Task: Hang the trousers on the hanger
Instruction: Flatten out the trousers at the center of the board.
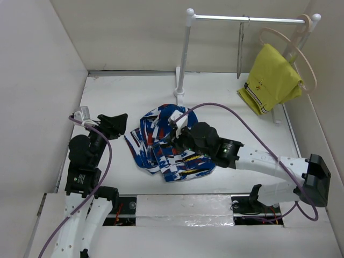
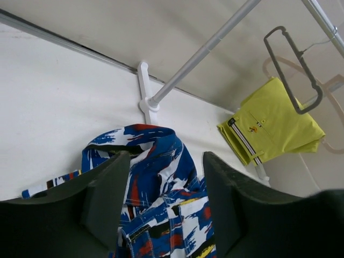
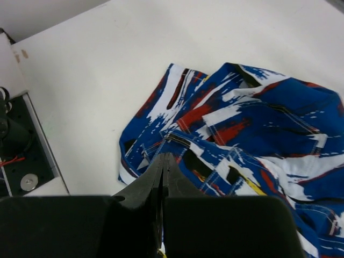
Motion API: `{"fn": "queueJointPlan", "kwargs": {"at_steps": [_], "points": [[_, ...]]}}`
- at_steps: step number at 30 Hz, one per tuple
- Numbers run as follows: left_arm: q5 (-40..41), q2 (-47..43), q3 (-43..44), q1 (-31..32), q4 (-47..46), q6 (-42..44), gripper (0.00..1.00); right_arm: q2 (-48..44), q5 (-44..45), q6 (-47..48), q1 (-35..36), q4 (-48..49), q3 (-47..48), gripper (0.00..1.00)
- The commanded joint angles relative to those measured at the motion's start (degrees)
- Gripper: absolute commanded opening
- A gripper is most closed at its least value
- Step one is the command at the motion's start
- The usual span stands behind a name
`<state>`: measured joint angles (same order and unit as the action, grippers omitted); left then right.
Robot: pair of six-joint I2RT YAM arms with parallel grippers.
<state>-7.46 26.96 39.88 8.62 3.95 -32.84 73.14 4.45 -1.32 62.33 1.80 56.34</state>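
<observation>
The trousers, in a blue-and-white print with red, black and yellow streaks, lie crumpled on the white table near the middle. They also show in the left wrist view and the right wrist view. My right gripper is shut, its tips well above the trousers; no fabric shows pinched between them. My left gripper is open and empty, to the left of the trousers, which show through its gap. The grey wire hanger hangs on the rail at the back.
A white-posted rail stands at the back, its left post just behind the trousers. A yellow garment hangs on a beige hanger at the right end. Walls close in on the left, the back and the right.
</observation>
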Motion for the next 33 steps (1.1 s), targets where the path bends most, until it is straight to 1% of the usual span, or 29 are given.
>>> {"fn": "queueJointPlan", "kwargs": {"at_steps": [1, 3, 4, 6, 7, 9, 10, 11, 13, 15, 16, 17, 18, 19, 20, 25, 31, 32, 33], "points": [[1.7, -0.9, 1.3, 0.1, -1.2, 1.6, 0.46, 4.0, 2.5, 0.0, 2.4, 3.1, 3.7, 0.00], [3.1, -0.5, 2.3, 0.1, 0.7, 2.0, 0.37, 7.6, 2.9, -0.6, 3.1, 3.4, 4.7, 0.00], [4.2, -0.4, 2.6, 0.1, 1.3, 2.6, 0.26, 8.9, 2.9, -0.5, 3.7, 4.2, 5.6, 0.00], [4.9, -0.2, 2.4, 0.1, 2.4, 2.6, 0.16, 12.0, 3.8, -1.0, 4.4, 4.3, 7.1, 0.00], [5.5, 0.0, 2.2, 0.1, 2.6, 2.5, 0.07, 15.3, 4.1, -1.4, 5.0, 4.0, 8.1, 0.00], [6.2, 1.3, 2.7, 0.1, 5.0, 3.0, 0.01, 18.8, 4.2, -2.5, 5.0, 4.0, 10.9, 0.00], [6.8, 1.7, 2.9, 0.1, 5.9, 3.0, 0.00, 20.5, 3.7, -2.9, 5.5, 4.3, 11.7, 0.00], [6.9, 2.0, 2.7, 0.1, 6.5, 2.3, 0.00, 24.1, 3.2, -3.3, 5.5, 4.3, 13.7, 0.00], [8.4, 1.7, 1.0, 0.1, 6.9, 1.0, 0.00, 27.6, 3.8, -3.4, 6.2, 3.0, 16.0, 0.00], [7.7, 1.3, -0.8, 0.1, 6.6, -1.3, 0.05, 31.8, 6.8, -4.0, 7.5, 1.5, 19.2, 0.01], [7.7, 1.2, -1.6, 0.1, 6.5, -2.1, 0.12, 32.9, 7.6, -4.3, 7.5, 1.4, 19.9, 0.06], [7.7, 0.9, -2.5, 0.1, 6.3, -2.9, 0.14, 33.9, 8.4, -4.6, 7.5, 2.1, 20.1, 0.20], [7.7, 0.1, -4.4, 0.1, 5.5, -4.4, 0.17, 35.5, 9.2, -4.9, 7.5, 2.2, 20.8, 0.28], [6.2, -0.2, -5.1, 0.1, 5.1, -5.1, 0.20, 36.1, 9.7, -5.4, 7.5, 1.9, 21.2, 0.39], [5.7, -0.4, -5.6, 0.1, 4.8, -5.7, 0.22, 36.7, 10.7, -6.3, 7.5, 1.6, 21.5, 0.41], [5.1, -1.2, -8.5, 0.1, 3.6, -7.2, 0.23, 39.5, 14.7, -8.5, 7.5, -1.2, 22.5, 0.43], [5.0, -1.6, -10.6, 0.1, 2.5, -8.5, 0.25, 40.0, 21.0, -11.9, 7.5, -1.6, 20.2, 0.44], [4.8, -1.6, -11.0, 0.1, 2.1, -8.7, 0.26, 40.1, 21.8, -12.3, 7.5, -4.3, 20.4, 0.44], [4.7, -1.0, -11.7, 0.1, 1.3, -9.1, 0.26, 40.1, 22.4, -13.2, 7.5, -4.7, 20.3, 0.44]]}}
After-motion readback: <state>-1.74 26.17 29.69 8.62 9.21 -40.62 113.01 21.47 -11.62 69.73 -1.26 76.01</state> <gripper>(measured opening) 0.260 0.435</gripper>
